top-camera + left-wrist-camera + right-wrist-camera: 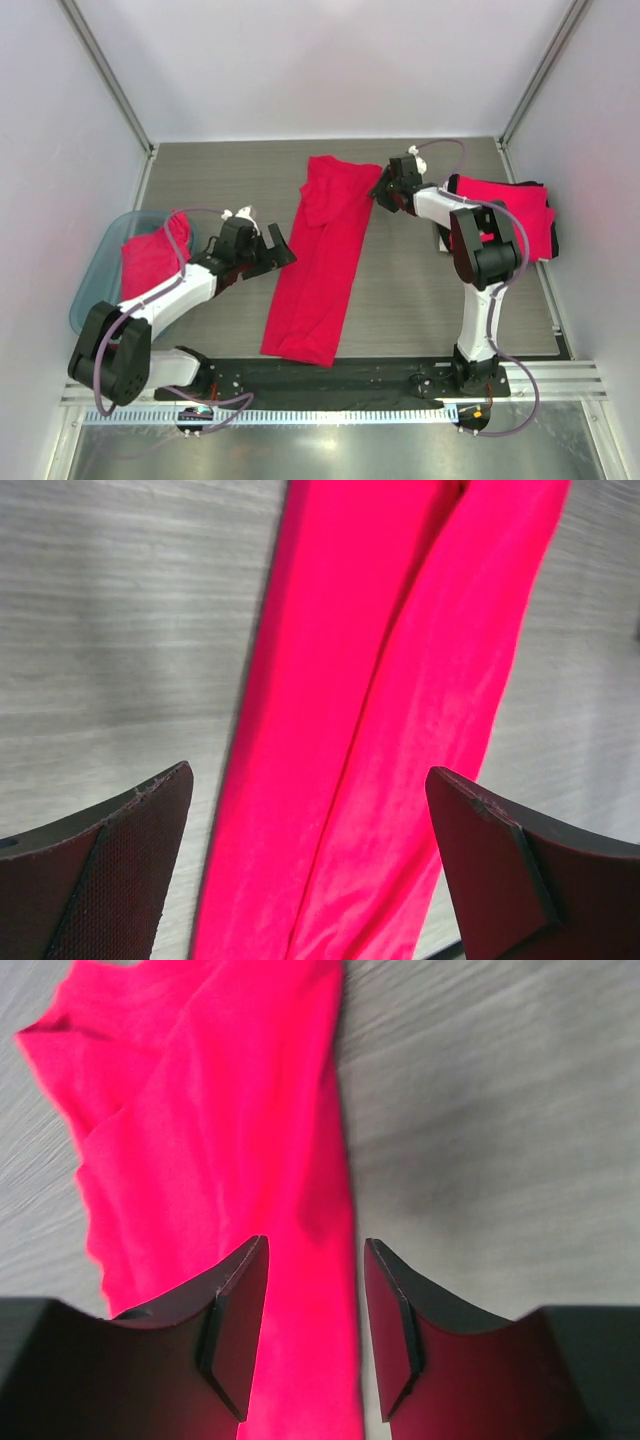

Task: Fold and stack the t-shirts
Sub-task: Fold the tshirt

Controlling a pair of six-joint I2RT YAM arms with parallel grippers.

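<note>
Bright, even light from above; soft shadows, saturated reds.
The long bright red cloth t-shirt [318,265] throws only a thin soft shadow on the grey wood-grain table [220,180]. In the wrist views its red glares almost flat, the table's far grain blurs, and the black fingers [232,1325] of the right gripper [316,1245] catch a red glow.

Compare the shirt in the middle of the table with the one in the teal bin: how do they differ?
Pose: the middle shirt lies flat as a long narrow strip, while the bin shirt is bunched in a heap.
Place: the middle shirt rests on the table, while the bin shirt sits inside the teal bin at the left edge.
Shared: both are the same plain bright red cloth.
</note>
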